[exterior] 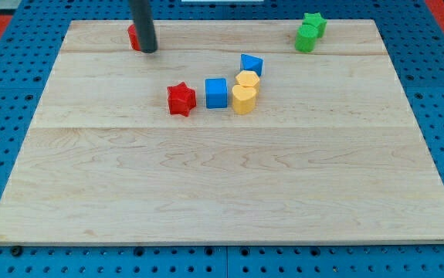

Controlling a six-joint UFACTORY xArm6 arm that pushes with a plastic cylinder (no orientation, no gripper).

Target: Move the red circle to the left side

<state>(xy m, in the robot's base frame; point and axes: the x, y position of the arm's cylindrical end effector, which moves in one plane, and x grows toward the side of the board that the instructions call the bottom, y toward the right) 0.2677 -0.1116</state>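
Observation:
The red circle [133, 36] sits near the view's top left of the wooden board [222, 177], mostly hidden behind the dark rod. My tip [148, 50] rests on the board right against the red circle's right side. A red star [181, 100] lies near the board's middle, well below and to the right of my tip.
A blue cube [216, 93] sits right of the red star. A yellow heart [243, 99] and a yellow block [248, 80] stand beside it, with a second blue block [251, 64] above them. Two green blocks [310, 32] sit at the top right.

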